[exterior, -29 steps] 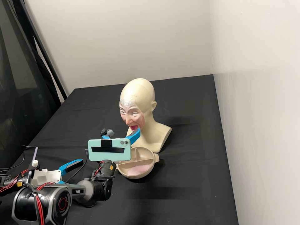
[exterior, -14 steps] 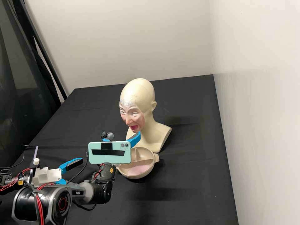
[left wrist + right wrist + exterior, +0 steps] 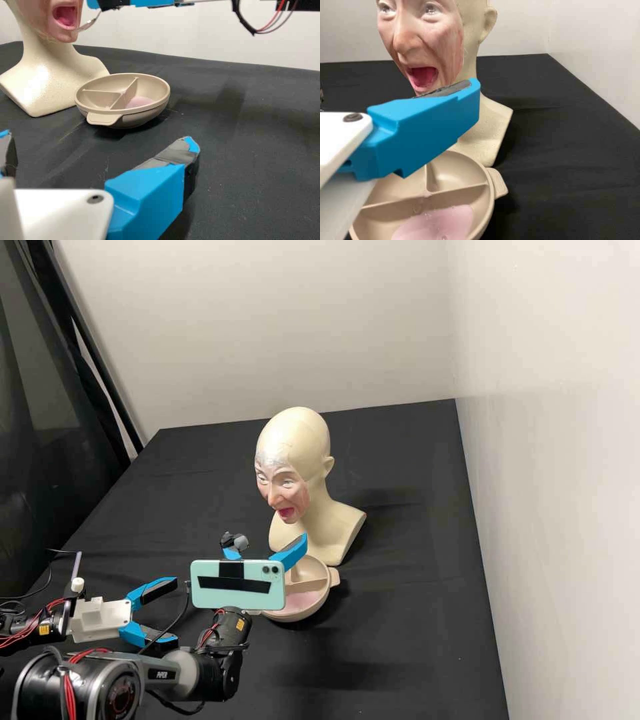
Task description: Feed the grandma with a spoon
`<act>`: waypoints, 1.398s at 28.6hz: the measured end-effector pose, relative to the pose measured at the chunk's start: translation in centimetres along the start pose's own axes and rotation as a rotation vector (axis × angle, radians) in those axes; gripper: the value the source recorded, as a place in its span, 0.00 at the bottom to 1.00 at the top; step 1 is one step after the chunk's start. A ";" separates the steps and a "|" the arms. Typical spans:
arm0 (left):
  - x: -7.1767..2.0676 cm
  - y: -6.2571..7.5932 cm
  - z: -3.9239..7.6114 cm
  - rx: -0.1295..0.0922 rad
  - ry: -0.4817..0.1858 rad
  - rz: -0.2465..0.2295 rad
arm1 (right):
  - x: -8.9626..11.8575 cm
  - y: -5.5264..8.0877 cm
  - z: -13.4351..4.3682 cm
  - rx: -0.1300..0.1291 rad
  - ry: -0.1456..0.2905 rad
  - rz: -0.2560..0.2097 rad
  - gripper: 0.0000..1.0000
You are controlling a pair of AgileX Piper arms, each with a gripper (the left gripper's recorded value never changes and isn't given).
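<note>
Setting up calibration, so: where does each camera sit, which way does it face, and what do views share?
High view: off the arms, looking forward and down on the bench; left gripper and right gripper show.
Left wrist view: low over the bench, facing bowl, bust and spoon; own finger.
Right wrist view: above the bowl, facing the bust's mouth; own finger.
All share bowl and bust.
</note>
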 end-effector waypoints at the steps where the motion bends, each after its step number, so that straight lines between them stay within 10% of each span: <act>1: 0.00 0.0 0.1 0.000 -0.002 -0.001 | -0.1 0.0 0.1 -0.001 -0.003 0.000 0.00; 40: -0.01 -0.3 0.9 -0.015 -0.029 -0.010 | -1.9 -2.5 5.1 -0.021 -0.144 -0.097 0.00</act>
